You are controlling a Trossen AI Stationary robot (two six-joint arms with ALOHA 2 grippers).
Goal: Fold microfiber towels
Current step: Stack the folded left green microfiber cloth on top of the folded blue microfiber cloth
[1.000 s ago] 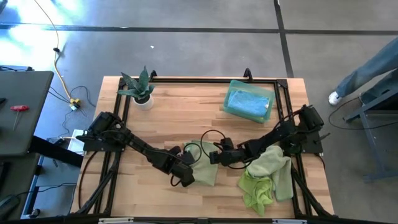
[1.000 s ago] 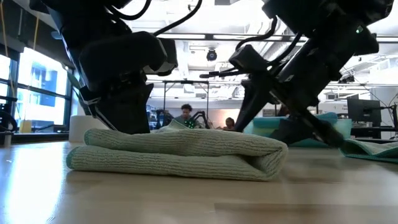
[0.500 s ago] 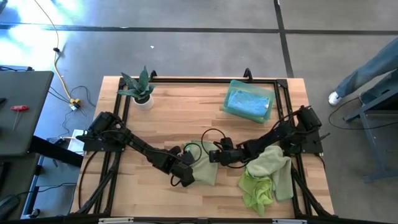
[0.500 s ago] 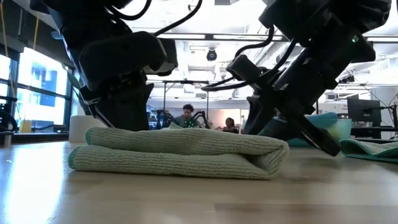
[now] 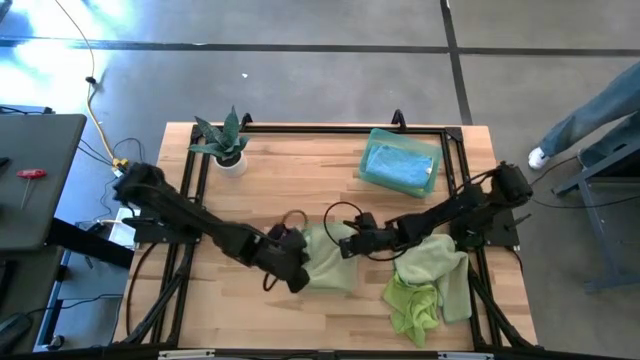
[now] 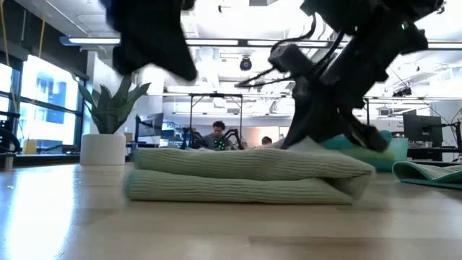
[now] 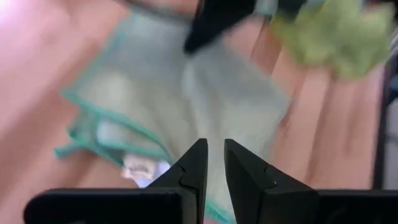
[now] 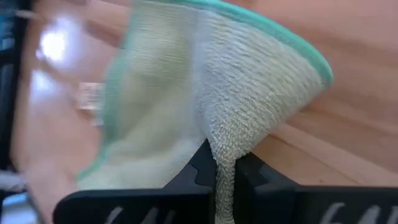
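- Table [image 5: 290,170] of pale wood; behind it, an open workroom where people sit at desks.
- Pale green towel [image 5: 330,260], folded, lies near the table's front edge, beside a heap of towels [image 5: 430,280]; a blue towel [image 5: 400,165] sits at the back.
- Right gripper [image 8: 224,167] pinches the towel's edge: lift slowly, keeping corners aligned.
- Left gripper [image 7: 211,163], fingers nearly together, hovers above the towel, empty.
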